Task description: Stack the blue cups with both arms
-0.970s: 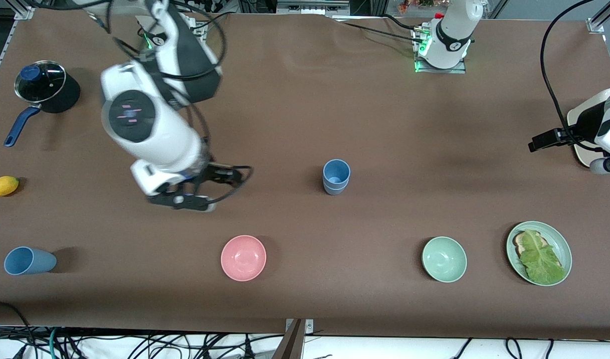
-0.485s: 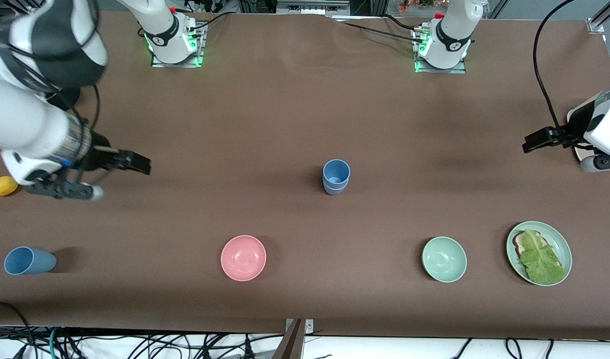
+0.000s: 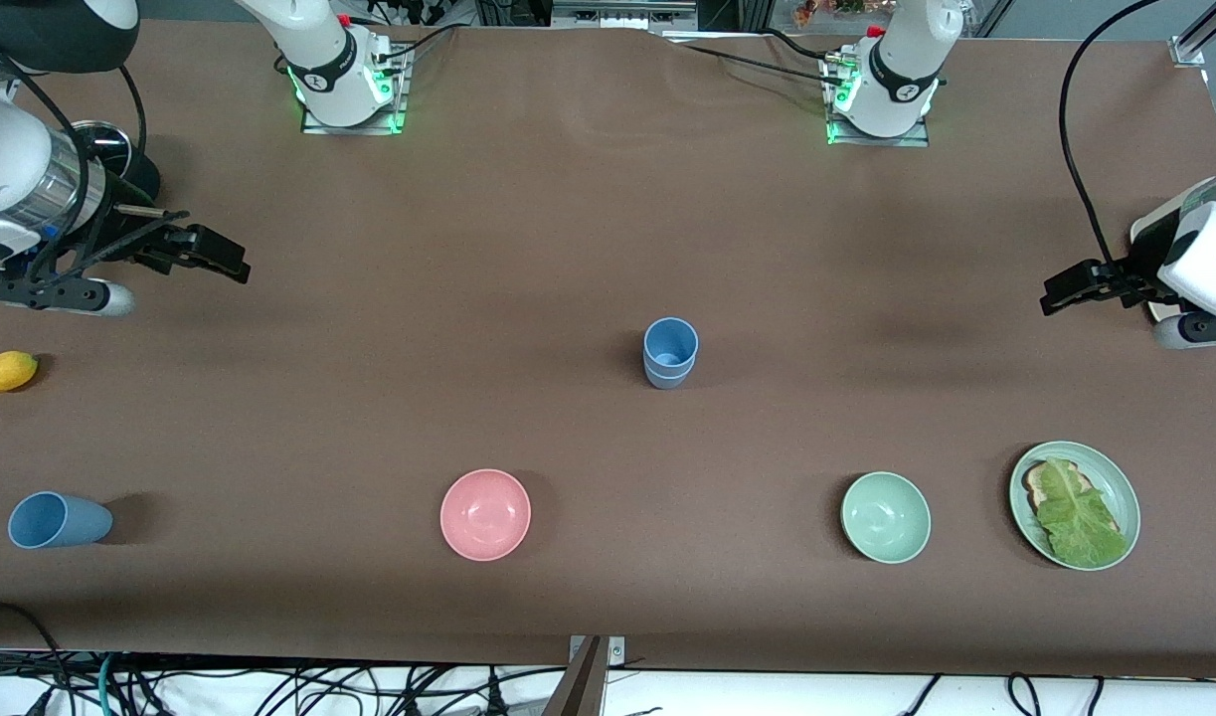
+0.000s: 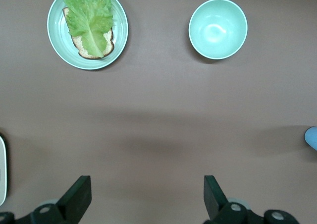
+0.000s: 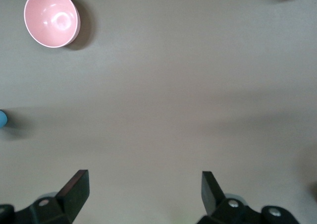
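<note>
Two cups (image 3: 670, 352) nested mid-bench; one cup (image 3: 56, 520) lies apart.
Both tools, left (image 4: 144, 194) and right (image 5: 143, 192), hang wide and empty over the bench ends; the right should grip that stray cup squarely.

The stacked blue cups (image 3: 670, 352) look like smooth matt plastic, the pink bowl (image 3: 485, 514) and green bowl (image 3: 885, 517) faintly glossy — all on a matt brown tablecloth (image 3: 568, 219).
</note>
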